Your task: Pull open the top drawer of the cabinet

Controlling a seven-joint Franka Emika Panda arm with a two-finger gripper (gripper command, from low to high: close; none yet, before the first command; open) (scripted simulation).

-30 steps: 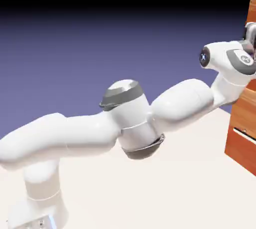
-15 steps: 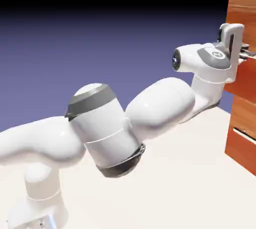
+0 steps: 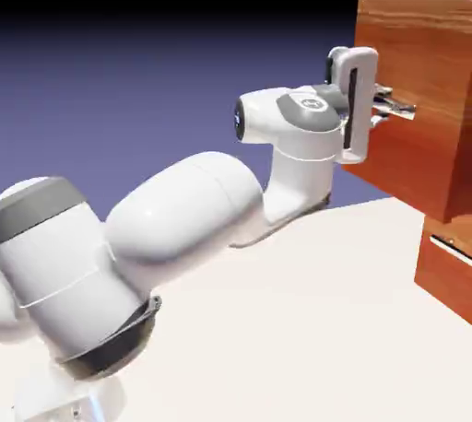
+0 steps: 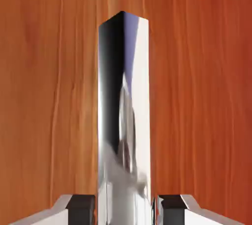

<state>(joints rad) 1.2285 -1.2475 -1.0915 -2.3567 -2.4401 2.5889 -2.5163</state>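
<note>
The top drawer (image 3: 415, 98) is a reddish-brown wooden box that juts far out of the cabinet (image 3: 447, 268) toward the exterior view's left. My gripper (image 3: 395, 107) is shut on the drawer's silver bar handle (image 3: 398, 109) at the drawer front. In the hand view the handle (image 4: 124, 121) rises as a shiny metal bar between my two grey fingertips (image 4: 81, 209), with the wood-grain drawer front (image 4: 49, 86) filling everything behind it.
A lower drawer front (image 3: 450, 247) with a pale edge shows at the right edge, below the pulled-out drawer. The white tabletop (image 3: 304, 319) spreads under my arm (image 3: 184, 217), which stretches from the lower left.
The drawer has slid well out toward the exterior view's left, with my gripper still shut on its handle. My arm has folded back and its elbow has dropped to the left.
</note>
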